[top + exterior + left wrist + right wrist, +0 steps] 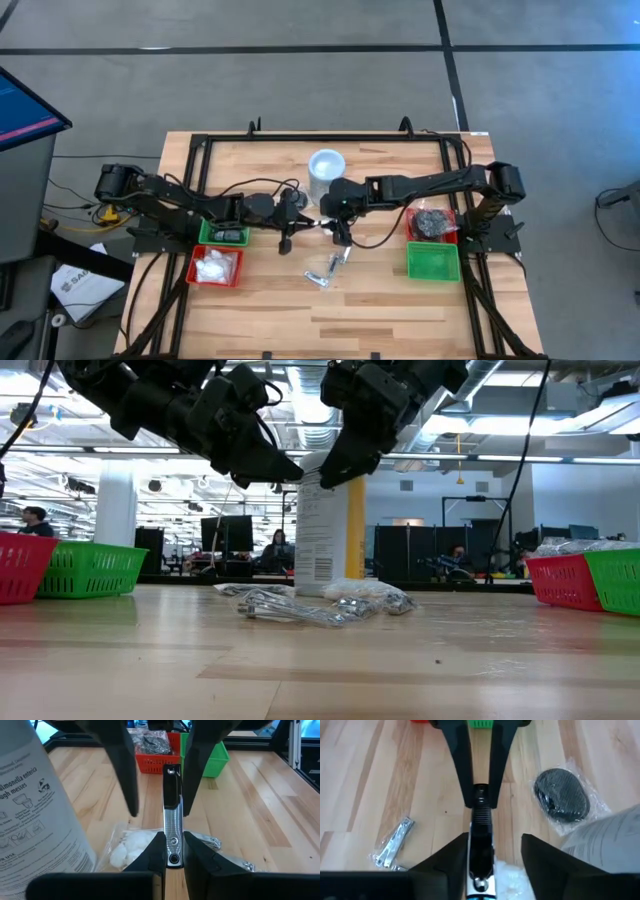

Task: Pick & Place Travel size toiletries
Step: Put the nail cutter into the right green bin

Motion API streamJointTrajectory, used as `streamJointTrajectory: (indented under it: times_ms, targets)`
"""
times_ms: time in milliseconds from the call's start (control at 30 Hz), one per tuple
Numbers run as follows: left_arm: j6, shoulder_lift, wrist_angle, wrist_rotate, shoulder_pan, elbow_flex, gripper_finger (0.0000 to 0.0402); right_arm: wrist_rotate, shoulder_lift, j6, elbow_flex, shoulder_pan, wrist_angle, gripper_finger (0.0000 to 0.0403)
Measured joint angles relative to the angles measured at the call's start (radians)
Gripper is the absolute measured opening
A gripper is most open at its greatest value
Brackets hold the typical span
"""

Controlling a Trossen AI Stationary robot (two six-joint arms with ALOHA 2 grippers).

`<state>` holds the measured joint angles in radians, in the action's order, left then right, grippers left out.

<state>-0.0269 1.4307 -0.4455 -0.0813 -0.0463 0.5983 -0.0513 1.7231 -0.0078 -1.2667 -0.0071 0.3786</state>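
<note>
A silvery nail clipper hangs in the air over the table's middle, between my two grippers, which face each other. My left gripper is shut on one end of it. My right gripper is open, its fingers standing on either side of the clipper's other end. Below on the table lie a bagged black round pot, a white packet and bagged silvery clippers. In the high view the grippers meet in front of the white canister. My left gripper pinches the nail clipper's end between its two fingers, coming level from the table's left and lying along the clipper. The clipper is lifted clear of the table and sticks out level toward my right gripper.
On the left are a green tray with dark items and a red tray with white packets. On the right are a red tray with dark items and a green tray. Bare wood lies along the near edge.
</note>
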Motion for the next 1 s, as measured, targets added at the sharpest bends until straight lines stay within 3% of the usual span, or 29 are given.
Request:
streamJointTrajectory:
  times_ms: [233, 1000]
  targets:
    - [0.000, 0.000, -0.001, -0.002, 0.000, 0.000, 0.0026, -0.001, 0.001, -0.003, 0.000, 0.012, 0.008, 0.0046]
    - [-0.001, -0.003, -0.012, 0.001, -0.014, 0.000, 0.0076, 0.048, -0.008, 0.038, -0.008, 0.053, 0.085, 0.0047]
